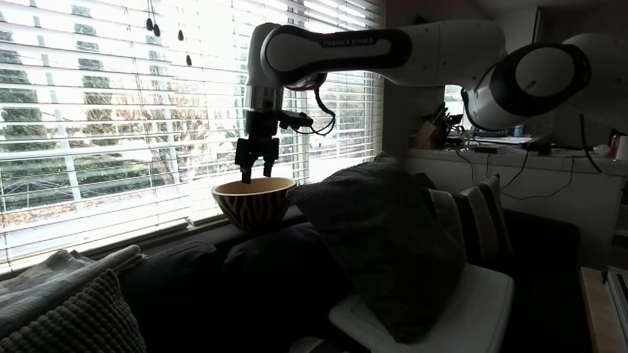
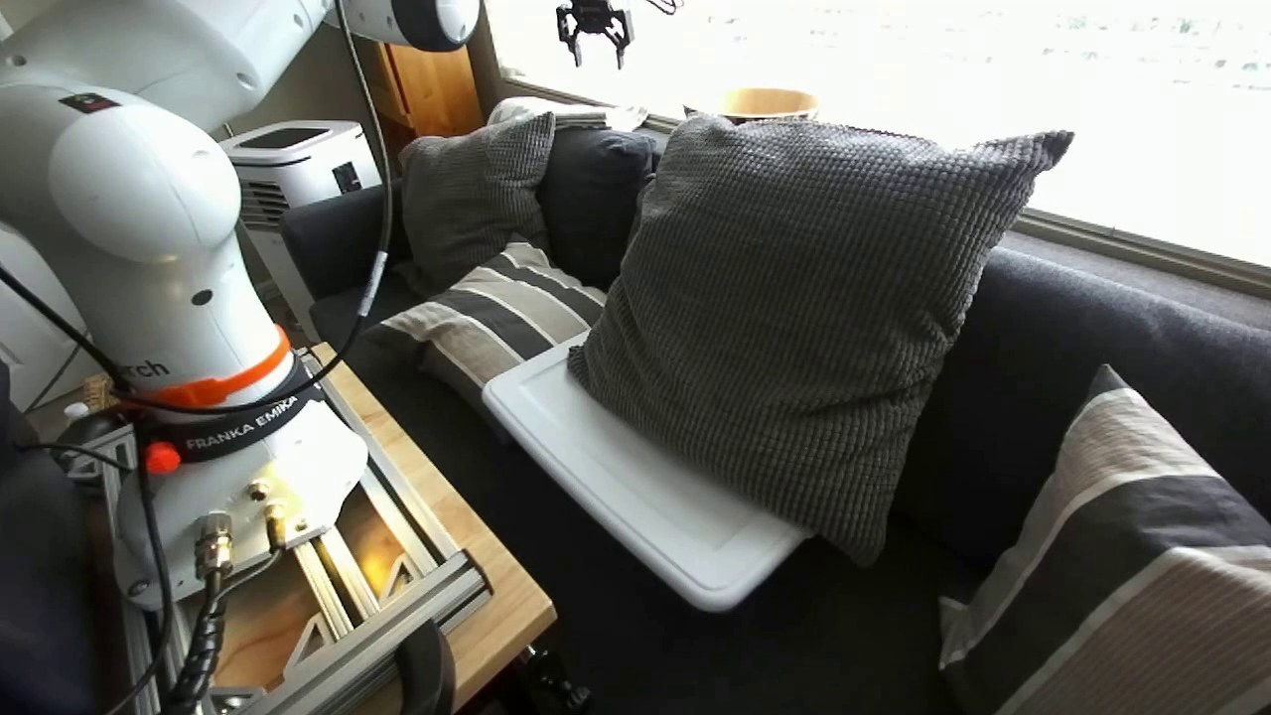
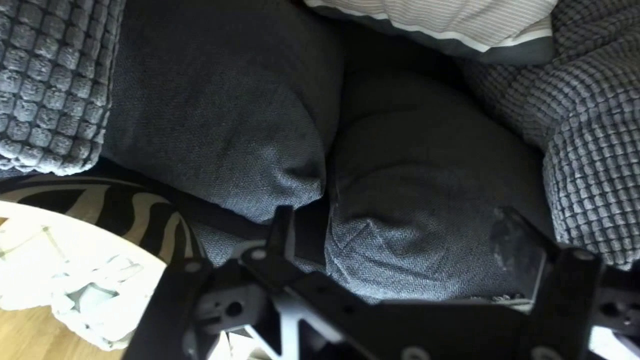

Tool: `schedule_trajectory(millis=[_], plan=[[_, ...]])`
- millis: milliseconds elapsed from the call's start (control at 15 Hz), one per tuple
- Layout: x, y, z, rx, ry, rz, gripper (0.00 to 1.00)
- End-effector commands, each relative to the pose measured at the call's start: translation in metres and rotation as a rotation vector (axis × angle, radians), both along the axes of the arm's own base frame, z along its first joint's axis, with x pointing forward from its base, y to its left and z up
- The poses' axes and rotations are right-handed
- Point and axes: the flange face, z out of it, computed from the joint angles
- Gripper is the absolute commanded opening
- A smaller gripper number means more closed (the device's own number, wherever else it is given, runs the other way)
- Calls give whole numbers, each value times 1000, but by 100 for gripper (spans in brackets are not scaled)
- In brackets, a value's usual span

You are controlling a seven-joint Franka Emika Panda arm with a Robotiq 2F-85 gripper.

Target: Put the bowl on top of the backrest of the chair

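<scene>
The bowl [image 1: 252, 208], tan inside with dark zebra-like stripes outside, stands upright by the window and seems to rest on the top of the dark backrest [image 1: 226, 235]. In an exterior view only the bowl's upper part [image 2: 770, 102] shows behind a large pillow; the backrest [image 2: 1122, 308] runs right. In the wrist view the bowl [image 3: 142, 212] is at lower left with pale crumpled pieces inside. My gripper [image 1: 256, 177] is open and empty, above the bowl's level. The gripper [image 2: 598, 62] is off to the bowl's side, with its fingers [image 3: 395, 217] over dark cushions, apart from the bowl.
A large grey textured pillow [image 2: 794, 318] leans on a white flat pad [image 2: 635, 497] beside the bowl. Dark puffy cushions [image 3: 400, 200], striped pillows [image 2: 1142, 556] and a folded blanket [image 1: 64, 274] lie along the sofa. The window blinds [image 1: 122, 122] are close behind the bowl.
</scene>
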Motion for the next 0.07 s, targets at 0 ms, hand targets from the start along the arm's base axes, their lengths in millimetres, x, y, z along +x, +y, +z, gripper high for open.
schedule_trajectory(millis=[0], plan=[[0, 0, 0, 0, 1, 1, 100]])
